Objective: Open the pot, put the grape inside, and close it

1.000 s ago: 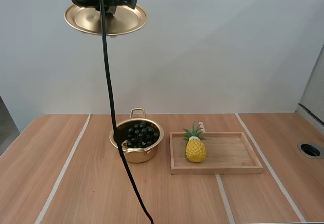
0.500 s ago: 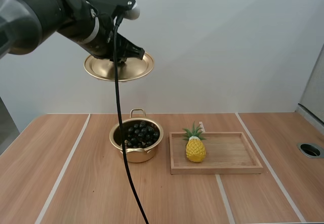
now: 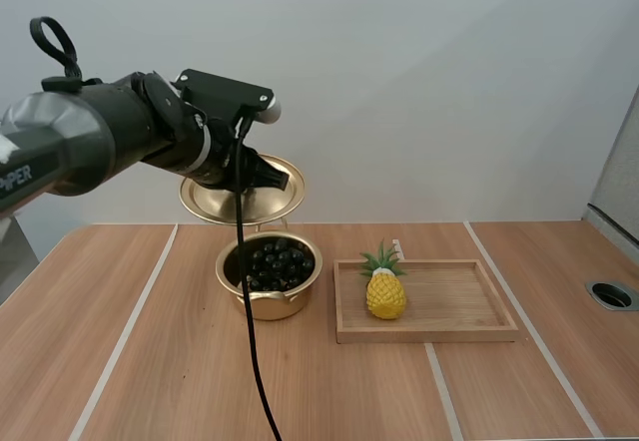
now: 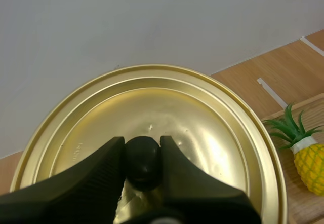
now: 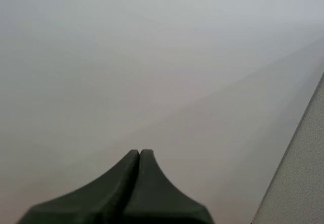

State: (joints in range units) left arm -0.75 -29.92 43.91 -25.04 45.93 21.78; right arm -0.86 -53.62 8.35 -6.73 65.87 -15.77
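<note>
A small golden pot (image 3: 270, 279) stands on the table with a bunch of dark grapes (image 3: 277, 264) inside it. Its golden lid (image 3: 240, 197) hangs in the air just above and behind the pot's rim. My left gripper (image 3: 250, 174) is shut on the lid's black knob (image 4: 143, 155), the lid (image 4: 202, 127) spreading wide beneath the fingers. My right gripper (image 5: 139, 154) is raised against the plain wall, its fingers pressed together with nothing between them.
A wooden tray (image 3: 459, 301) lies to the right of the pot, with a yellow toy pineapple (image 3: 385, 286) standing at its left end; the pineapple (image 4: 304, 153) also appears past the lid's edge. A round hole (image 3: 612, 294) sits at the table's far right.
My left arm has brought the lid down from high up at the left to just above the pot. The pot, grapes and tray have not moved.
</note>
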